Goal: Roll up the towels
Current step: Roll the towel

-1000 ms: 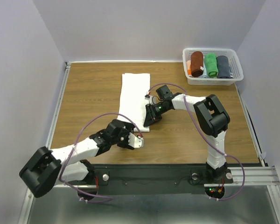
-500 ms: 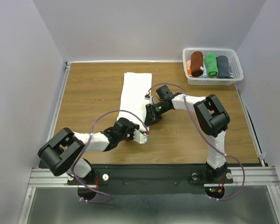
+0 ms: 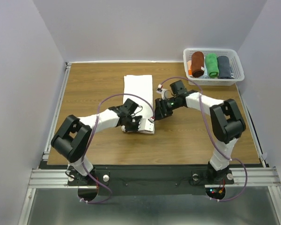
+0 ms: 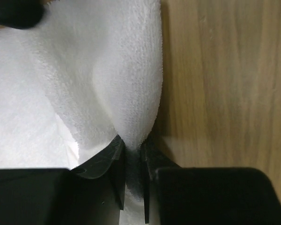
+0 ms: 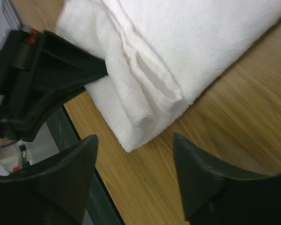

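While your left gripper [image 4: 131, 150] pinches the white towel [image 3: 138, 89] and your right gripper [image 5: 135, 138] gapes empty, roll squarely toward the far edge of the table [image 3: 93, 84].

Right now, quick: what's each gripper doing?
Left gripper: closed, pinching a fold of the plain white cloth towel.
Right gripper: open, holding nothing.

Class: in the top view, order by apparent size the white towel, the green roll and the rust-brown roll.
1. white towel, clearly the largest.
2. green roll and rust-brown roll: they look alike, so they are not ranked.
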### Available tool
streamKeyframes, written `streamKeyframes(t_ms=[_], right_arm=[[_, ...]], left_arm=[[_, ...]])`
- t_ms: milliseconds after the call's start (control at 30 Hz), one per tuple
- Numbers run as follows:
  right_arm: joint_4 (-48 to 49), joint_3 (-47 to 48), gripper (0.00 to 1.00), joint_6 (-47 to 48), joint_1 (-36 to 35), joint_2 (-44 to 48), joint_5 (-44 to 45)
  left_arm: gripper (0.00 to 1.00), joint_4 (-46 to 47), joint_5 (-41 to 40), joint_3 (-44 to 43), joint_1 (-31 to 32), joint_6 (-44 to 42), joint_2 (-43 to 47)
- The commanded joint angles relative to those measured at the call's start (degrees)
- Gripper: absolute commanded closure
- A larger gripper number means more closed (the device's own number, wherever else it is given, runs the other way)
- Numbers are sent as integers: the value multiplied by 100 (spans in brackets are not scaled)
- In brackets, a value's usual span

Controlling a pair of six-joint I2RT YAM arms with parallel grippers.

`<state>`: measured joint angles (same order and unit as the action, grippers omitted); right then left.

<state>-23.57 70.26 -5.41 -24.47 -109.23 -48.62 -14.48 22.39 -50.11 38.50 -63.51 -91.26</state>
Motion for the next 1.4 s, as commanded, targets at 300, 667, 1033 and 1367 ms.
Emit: streamKeyframes(t_ms=[300, 667, 1033, 1367], right_arm=[[-911, -610, 2, 1893, 478, 2810, 537], [-1256, -662, 16, 3045, -795, 3022, 1969], [0, -873, 28, 3389, -2254, 2223, 3094], [1011, -1058, 41, 3450, -2537, 1212, 3236]], left_arm=[[100, -3578, 2857, -1782, -870, 707, -1903], [100, -4045, 3386, -2802, -1108, 1569, -3398], [100, -3852, 2665, -3286, -1143, 2123, -3863], [100, -3896, 2665, -3435, -1169, 1965, -3943]])
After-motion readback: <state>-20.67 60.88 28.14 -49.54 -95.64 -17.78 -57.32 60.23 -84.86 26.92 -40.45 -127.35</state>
